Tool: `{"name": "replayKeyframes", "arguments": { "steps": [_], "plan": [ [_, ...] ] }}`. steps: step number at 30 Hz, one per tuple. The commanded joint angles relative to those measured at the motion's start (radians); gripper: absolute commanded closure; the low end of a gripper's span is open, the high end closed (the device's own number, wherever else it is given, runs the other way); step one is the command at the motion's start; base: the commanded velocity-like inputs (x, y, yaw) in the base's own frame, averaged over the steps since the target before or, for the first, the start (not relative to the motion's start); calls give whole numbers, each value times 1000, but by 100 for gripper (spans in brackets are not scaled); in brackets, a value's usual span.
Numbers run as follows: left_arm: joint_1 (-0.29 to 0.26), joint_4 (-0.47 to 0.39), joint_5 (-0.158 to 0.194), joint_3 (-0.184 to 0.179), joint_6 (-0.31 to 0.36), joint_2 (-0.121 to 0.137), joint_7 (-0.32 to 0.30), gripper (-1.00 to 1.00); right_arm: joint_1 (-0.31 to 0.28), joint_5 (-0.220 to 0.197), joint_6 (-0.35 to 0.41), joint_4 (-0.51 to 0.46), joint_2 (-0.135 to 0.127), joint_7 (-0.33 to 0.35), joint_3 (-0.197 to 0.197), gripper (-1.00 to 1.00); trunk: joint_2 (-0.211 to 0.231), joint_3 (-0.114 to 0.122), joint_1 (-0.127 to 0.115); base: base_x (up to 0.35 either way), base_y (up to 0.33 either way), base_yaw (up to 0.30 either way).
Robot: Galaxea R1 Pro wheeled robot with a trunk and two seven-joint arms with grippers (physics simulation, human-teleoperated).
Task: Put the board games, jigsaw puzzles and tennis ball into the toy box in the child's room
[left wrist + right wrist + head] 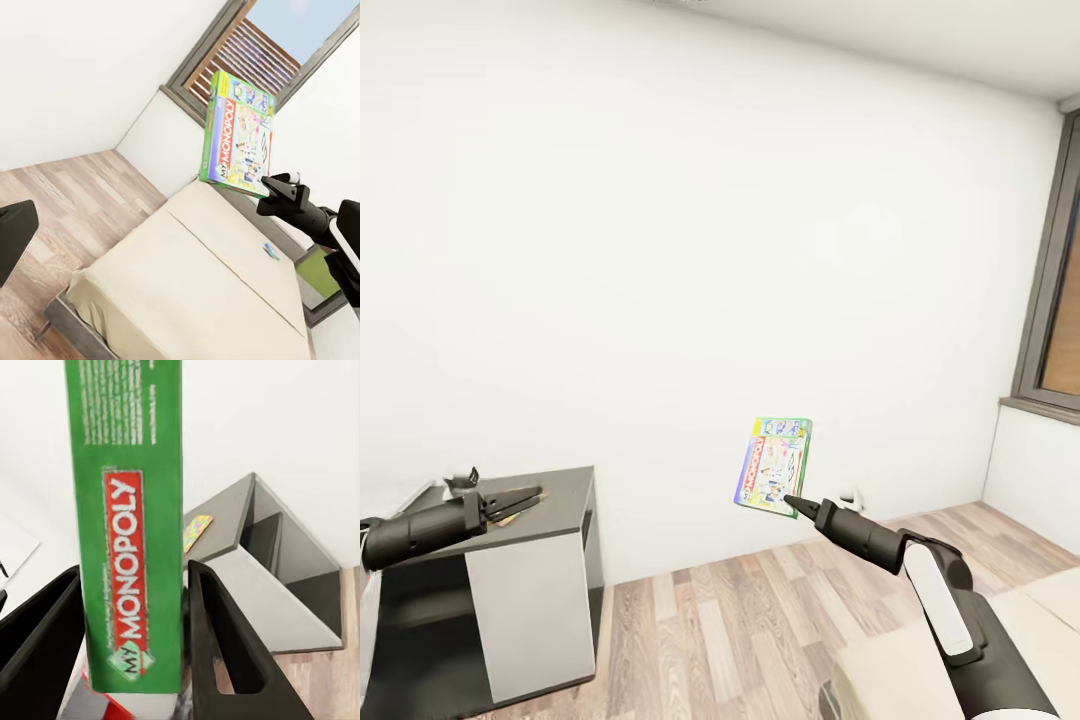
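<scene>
Holding the board game tight in its closed right gripper, the robot should carry it slowly left to the table; left gripper unclear.

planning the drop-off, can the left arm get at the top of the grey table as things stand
Probably yes. In the head view the left gripper hangs right over the grey table, empty, with nothing between it and the top. The right gripper, clamped on the Monopoly box, is well off to the side.
</scene>
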Motion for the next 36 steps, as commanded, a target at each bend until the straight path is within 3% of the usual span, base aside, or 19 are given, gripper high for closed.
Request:
{"name": "replayKeyframes", "arguments": {
  "steps": [1,12,21,24,30,36],
  "plan": [
    [-1,0,-9,1,10,0,-8,-100,0,-6,7,0,0,3,-2,100,7,3,-4,0,0,291],
    [-1,0,-6,4,13,4,-8,-100,0,-5,7,0,0,1,-2,100,84,37,-46,0,0,291],
    [0,1,7,15,14,75,-8,-100,0,-6,7,0,0,2,-2,100,147,66,-80,0,0,291],
    [1,3,7,39,13,102,-8,-100,0,-6,7,0,-2,2,-2,100,168,75,-92,0,0,291],
    [1,4,7,78,13,112,-8,-100,0,-6,7,0,0,1,-2,100,210,94,-115,0,0,291],
    [1,5,6,82,13,112,-8,-100,0,-5,7,0,0,1,-2,100,252,113,-138,0,0,291]
  ]
}}
